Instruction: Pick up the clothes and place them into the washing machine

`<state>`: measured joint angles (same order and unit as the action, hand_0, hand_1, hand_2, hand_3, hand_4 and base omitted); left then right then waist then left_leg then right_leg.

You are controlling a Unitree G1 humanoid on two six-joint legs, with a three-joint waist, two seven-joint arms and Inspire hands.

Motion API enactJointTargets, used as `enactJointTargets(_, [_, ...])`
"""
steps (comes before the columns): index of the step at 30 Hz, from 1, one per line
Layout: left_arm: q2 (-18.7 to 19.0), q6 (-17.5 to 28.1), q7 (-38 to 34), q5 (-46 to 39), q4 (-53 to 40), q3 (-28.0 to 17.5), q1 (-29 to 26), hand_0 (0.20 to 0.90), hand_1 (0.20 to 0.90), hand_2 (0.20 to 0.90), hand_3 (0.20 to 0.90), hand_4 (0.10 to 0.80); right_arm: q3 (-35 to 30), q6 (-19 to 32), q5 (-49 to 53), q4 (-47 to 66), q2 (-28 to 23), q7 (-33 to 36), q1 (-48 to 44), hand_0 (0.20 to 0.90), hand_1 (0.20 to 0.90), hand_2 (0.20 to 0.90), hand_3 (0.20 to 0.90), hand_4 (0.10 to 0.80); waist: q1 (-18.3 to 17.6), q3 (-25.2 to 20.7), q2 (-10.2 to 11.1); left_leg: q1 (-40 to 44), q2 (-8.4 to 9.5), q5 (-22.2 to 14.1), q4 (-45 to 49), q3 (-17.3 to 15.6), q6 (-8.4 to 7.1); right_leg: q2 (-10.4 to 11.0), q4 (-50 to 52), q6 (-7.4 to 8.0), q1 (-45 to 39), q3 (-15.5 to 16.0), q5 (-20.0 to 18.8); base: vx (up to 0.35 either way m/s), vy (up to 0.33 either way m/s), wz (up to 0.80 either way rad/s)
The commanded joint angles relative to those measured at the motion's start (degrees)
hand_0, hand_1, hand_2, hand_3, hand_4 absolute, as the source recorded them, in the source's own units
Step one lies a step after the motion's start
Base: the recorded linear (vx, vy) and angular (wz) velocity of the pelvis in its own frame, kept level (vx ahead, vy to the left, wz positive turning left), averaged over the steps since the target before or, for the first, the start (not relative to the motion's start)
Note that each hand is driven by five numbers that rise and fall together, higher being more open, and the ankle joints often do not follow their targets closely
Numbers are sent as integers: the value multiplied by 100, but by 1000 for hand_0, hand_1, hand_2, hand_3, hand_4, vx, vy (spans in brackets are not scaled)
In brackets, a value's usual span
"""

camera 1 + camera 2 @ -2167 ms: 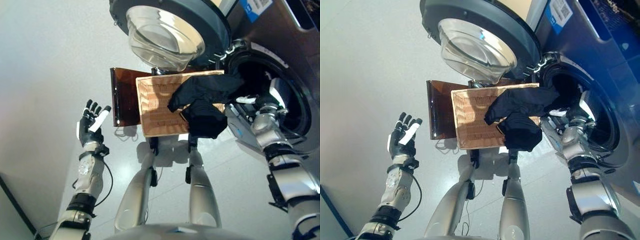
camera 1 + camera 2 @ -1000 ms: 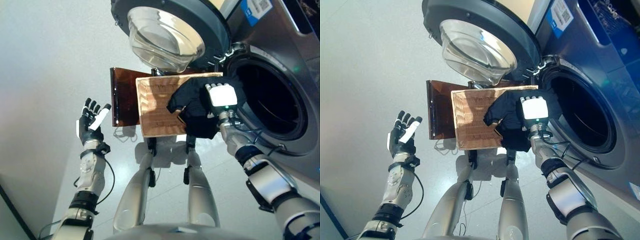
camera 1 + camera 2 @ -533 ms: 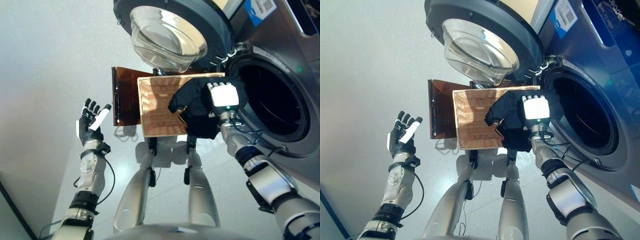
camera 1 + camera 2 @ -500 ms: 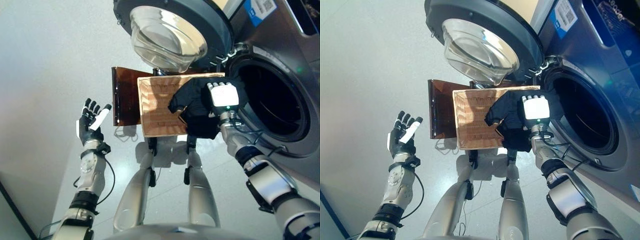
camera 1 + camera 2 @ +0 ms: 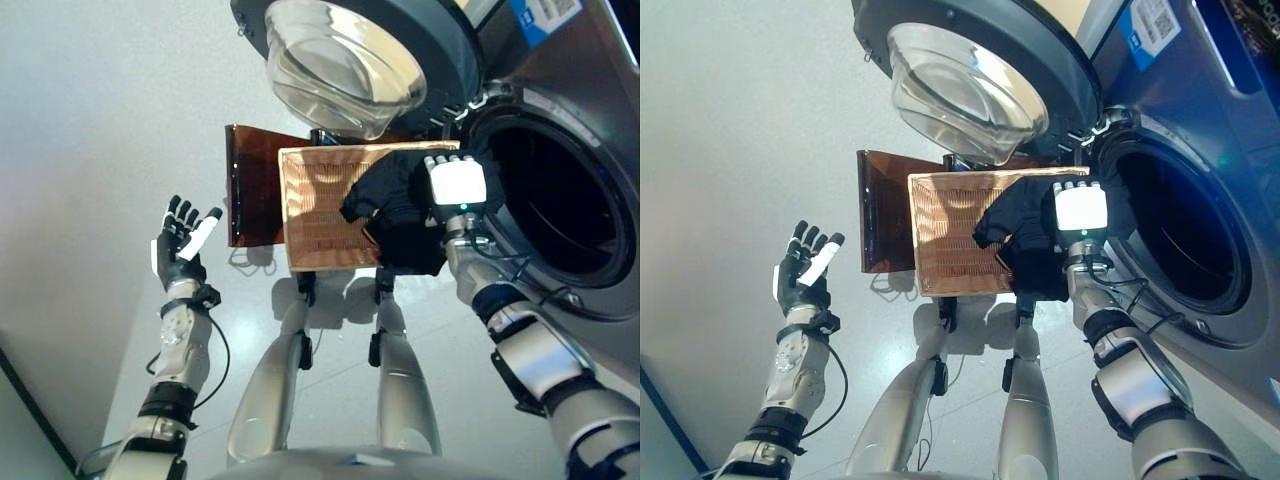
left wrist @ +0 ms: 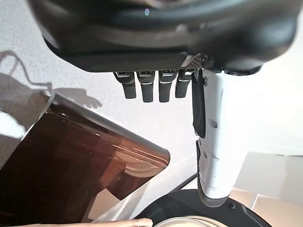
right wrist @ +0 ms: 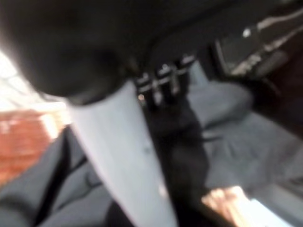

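one black garment (image 5: 400, 215) on one woven basket (image 5: 318, 205) | right hand (image 5: 456, 184) over it, grip unclear | left hand (image 5: 180, 245) spread, empty | one washer (image 5: 560, 190), door open

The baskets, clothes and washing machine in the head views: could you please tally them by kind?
Baskets: 1 (woven orange basket)
Dark clothes: 1 heap
Washing machine: 1
Total: 3
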<state>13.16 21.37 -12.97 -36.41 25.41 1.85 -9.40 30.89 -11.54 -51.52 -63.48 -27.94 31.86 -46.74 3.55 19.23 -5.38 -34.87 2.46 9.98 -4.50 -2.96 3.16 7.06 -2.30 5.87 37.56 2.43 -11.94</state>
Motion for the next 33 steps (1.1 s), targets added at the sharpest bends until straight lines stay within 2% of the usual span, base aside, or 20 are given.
enactJointTargets(1, [388, 536, -90, 194, -589, -59, 100, 900, 900, 900, 900, 800, 5, -246, 161, 2, -221, 410, -627, 900, 900, 900, 900, 800, 95, -21, -5, -38, 65, -379, 120, -121, -560, -42, 235, 29, 272, 46, 154, -2, -8, 3])
enactJointTargets(12, [482, 574, -64, 176, -1081, -149, 159, 900, 900, 900, 900, 800, 96, -344, 240, -101, -447, 341, -1268, 900, 900, 900, 900, 800, 173, 146, -45, -412, 52, -287, 60, -99, -581, -44, 278, 24, 699, 72, 126, 1, -3, 1])
enactJointTargets(21, [499, 550, -41, 221, -1167, -225, 146, 900, 900, 900, 900, 800, 179, -323, 149, 0, -499, 233, -1457, 900, 900, 900, 900, 800, 163, 184, -34, -573, 41, -259, 55, -111, -586, -50, 285, 33, 891, 84, 85, 0, 0, 0])
enactJointTargets(22, [493, 553, -29, 222, -1129, -247, 144, 900, 900, 900, 900, 800, 194, -311, 122, 8, -488, 209, -1439, 755, 755, 755, 755, 696, 157, 176, -30, -591, 47, -259, 55, -108, -592, -60, 286, 31, 913, 79, 89, 0, 0, 0])
enactJointTargets(24, [491, 551, -15, 215, -1111, -251, 138, 900, 900, 900, 900, 800, 189, -292, 101, 30, -479, 183, -1419, 219, 219, 219, 219, 314, 145, 158, -28, -614, 57, -262, 68, -116, -595, -63, 302, 28, 933, 83, 95, 0, 0, 0])
enactJointTargets(25, [492, 551, -15, 215, -1110, -251, 138, 900, 900, 900, 900, 800, 188, -293, 100, 31, -479, 182, -1418, 200, 200, 200, 200, 300, 145, 155, -26, -617, 57, -263, 70, -116, -595, -62, 304, 28, 937, 82, 96, 0, 0, 0])
enactJointTargets(33, [515, 542, 0, 264, -1076, -315, 184, 900, 900, 900, 900, 800, 82, -259, 146, 44, -460, 192, -1270, 200, 200, 200, 200, 300, 146, 93, -20, -594, 51, -282, 74, -89, -591, -54, 319, 24, 934, 83, 111, 0, 0, 0])
